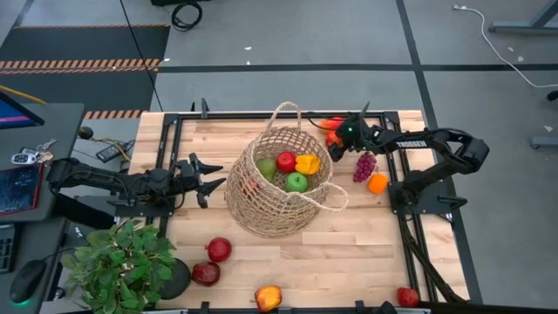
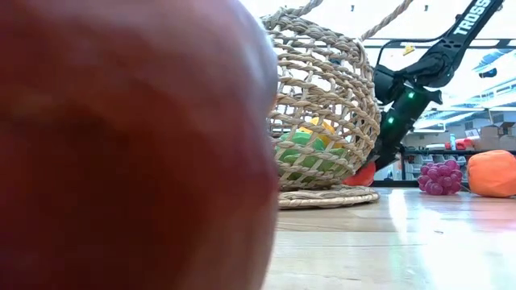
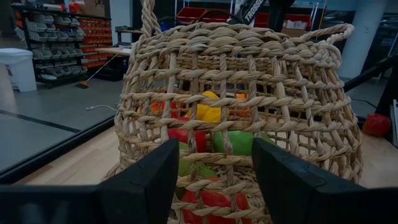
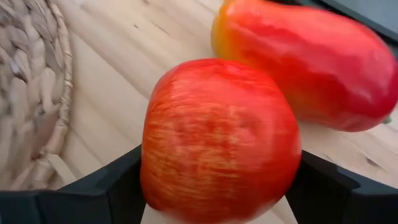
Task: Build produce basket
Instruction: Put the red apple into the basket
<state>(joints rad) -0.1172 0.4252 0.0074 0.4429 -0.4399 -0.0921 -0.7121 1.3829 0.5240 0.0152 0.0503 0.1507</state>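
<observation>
Both arms are matte black with chunky jointed links. The right arm [image 1: 427, 144] has white TROSSEN lettering along one link and small green lights glowing near the wrist. The left arm [image 1: 113, 183] ends in flat, blocky black fingers [image 3: 140, 183].

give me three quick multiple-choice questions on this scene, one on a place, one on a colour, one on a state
1. Where do the grapes lie?
A. in the basket
B. on the table right of the basket
C. by the potted plant

2. What colour is the fruit between the right tool's fingers?
A. red
B. green
C. purple

3. How does the left tool stand?
A. shut on a handle
C. out of view
B. open, empty, facing the basket

Answers:
1 B, the high view shows them outside the basket, near an orange.
2 A, the right wrist view shows a red apple between the right tool fingers.
3 B, the left tool fingers stand apart with only weave ahead.
</observation>
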